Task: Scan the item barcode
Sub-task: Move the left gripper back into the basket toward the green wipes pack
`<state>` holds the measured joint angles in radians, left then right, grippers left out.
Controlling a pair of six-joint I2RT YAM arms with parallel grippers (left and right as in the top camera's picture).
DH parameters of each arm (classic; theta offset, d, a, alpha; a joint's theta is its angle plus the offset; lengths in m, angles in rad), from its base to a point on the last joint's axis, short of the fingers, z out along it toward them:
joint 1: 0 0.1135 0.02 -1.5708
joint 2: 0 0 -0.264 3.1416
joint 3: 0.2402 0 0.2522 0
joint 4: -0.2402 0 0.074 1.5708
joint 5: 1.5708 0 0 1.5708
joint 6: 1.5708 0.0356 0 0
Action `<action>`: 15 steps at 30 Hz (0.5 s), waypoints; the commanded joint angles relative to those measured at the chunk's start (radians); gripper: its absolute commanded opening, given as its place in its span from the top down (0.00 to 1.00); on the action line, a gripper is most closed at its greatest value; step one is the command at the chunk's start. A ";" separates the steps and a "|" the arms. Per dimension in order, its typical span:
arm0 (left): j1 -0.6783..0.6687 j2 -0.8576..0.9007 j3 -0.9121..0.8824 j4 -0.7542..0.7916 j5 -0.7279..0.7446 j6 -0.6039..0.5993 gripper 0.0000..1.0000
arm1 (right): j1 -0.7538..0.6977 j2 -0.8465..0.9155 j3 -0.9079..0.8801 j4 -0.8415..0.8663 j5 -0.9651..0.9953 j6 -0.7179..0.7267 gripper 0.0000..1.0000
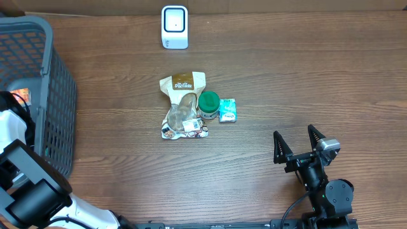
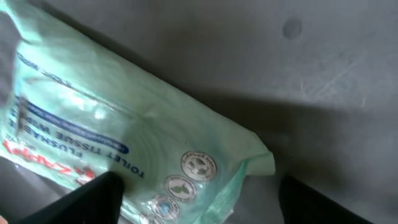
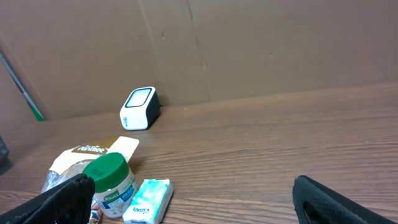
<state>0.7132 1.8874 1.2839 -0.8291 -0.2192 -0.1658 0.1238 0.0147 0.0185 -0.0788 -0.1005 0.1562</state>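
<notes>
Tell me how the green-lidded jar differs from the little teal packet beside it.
The jar stands upright, while the packet lies flat. The jar is round with a dark green lid, and the packet is rectangular, teal and white. In the right wrist view the jar rises higher than the packet. Both carry printed labels and sit close together on the table, just right of the pouch.

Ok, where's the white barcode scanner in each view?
Overhead: scanner near the top edge, left of centre.
Left wrist: not in it; a green wipes pack fills most of the left half.
Right wrist: scanner left of centre, mid-height.
Shared landmark: green-lidded jar, seen in the overhead and right wrist views only.
</notes>
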 commanded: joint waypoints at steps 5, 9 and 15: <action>-0.006 0.005 -0.075 0.050 -0.002 0.020 0.35 | -0.007 -0.011 -0.010 0.005 0.002 -0.001 0.00; -0.006 0.005 -0.105 0.085 -0.003 0.020 0.36 | -0.007 -0.011 -0.010 0.005 0.002 -0.001 0.00; -0.006 0.005 -0.157 0.140 -0.003 0.021 0.34 | -0.007 -0.011 -0.010 0.005 0.002 -0.001 0.00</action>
<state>0.7132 1.8465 1.1954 -0.6930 -0.2562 -0.1535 0.1242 0.0147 0.0185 -0.0784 -0.1005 0.1562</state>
